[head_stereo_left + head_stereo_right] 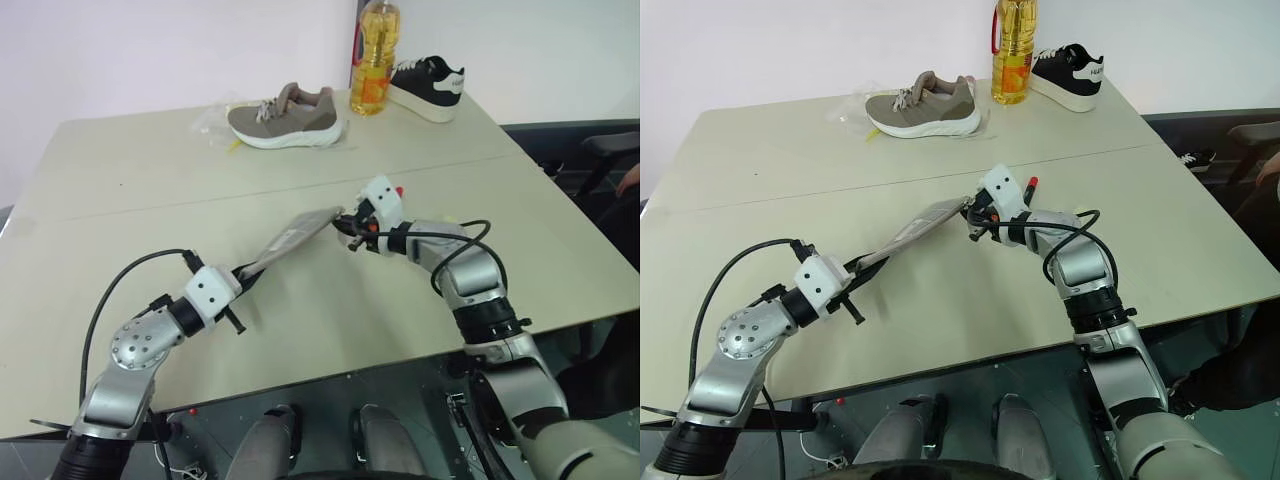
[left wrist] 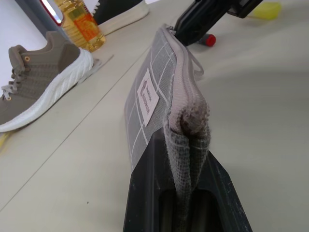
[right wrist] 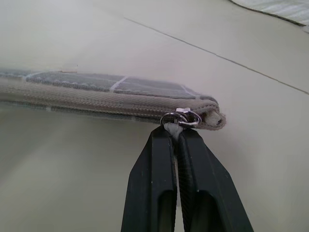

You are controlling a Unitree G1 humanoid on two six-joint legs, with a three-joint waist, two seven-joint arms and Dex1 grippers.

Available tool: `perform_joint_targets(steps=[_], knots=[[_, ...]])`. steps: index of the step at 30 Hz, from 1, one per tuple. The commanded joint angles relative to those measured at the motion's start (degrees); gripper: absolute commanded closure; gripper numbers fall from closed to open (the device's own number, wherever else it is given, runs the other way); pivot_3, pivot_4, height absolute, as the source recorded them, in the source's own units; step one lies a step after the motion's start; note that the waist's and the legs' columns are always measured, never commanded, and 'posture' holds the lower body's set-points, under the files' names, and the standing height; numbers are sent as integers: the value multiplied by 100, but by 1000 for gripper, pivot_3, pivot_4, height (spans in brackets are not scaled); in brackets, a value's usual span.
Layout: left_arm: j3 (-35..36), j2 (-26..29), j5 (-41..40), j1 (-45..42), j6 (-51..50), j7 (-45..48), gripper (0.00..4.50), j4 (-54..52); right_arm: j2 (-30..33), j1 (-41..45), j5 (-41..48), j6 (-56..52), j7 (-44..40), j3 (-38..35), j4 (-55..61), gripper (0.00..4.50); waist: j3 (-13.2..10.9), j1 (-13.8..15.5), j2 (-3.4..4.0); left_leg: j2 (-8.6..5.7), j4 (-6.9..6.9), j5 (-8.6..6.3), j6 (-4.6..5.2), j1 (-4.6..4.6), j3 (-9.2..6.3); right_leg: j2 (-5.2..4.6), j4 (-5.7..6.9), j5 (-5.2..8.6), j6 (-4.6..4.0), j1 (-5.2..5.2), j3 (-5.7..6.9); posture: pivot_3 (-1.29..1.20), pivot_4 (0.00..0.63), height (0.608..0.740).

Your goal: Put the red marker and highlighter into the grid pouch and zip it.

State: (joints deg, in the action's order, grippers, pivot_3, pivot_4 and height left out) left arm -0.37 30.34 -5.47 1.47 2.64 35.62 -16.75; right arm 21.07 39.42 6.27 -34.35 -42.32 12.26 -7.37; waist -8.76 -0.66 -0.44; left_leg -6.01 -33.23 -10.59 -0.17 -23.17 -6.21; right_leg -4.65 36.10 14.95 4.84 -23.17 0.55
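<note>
The grid pouch [image 1: 292, 236] hangs stretched above the table between both grippers, its white label [image 2: 148, 95] facing sideways. My left gripper [image 2: 186, 162] is shut on the pouch's near end. My right gripper [image 3: 176, 134] is shut on the thin cord at the zipper pull [image 3: 181, 118], at the pouch's far corner. The zipper line looks closed along the part I can see. The red marker [image 1: 1031, 185] lies on the table just beyond my right hand, mostly hidden behind it. The yellow highlighter [image 2: 266, 9] lies a little farther off on the table.
At the table's far side stand a taupe sneaker [image 1: 285, 118], an oil bottle [image 1: 373, 60] and a black-and-white sneaker [image 1: 430, 86], with a crumpled plastic wrap [image 1: 213, 124] beside the taupe one. A dark chair [image 1: 600, 150] stands past the right edge.
</note>
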Motion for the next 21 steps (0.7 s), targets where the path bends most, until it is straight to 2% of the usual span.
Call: perform_joint_targets(steps=[1,12,21], knots=[[-123,-136,106,-198,-74,-155,4500,-100,161,18,-187,157,-234,385,642,4448,0,3,0,0,0,0,0,-1,0,-1,0,0,0,-1,0,0,150,740],[-740,-674,604,-786,-360,-424,4500,374,690,-52,-487,72,-839,1162,1985,4448,1,14,-3,-1,-4,0,0,-2,-2,0,0,-1,3,2,3,0,150,740],[-1080,-1156,1001,-1330,-357,-814,4500,929,851,-107,-361,-226,-1213,1436,2921,4448,3,31,-9,-3,-19,0,0,-9,-6,-1,-1,-2,5,5,8,0,150,740]])
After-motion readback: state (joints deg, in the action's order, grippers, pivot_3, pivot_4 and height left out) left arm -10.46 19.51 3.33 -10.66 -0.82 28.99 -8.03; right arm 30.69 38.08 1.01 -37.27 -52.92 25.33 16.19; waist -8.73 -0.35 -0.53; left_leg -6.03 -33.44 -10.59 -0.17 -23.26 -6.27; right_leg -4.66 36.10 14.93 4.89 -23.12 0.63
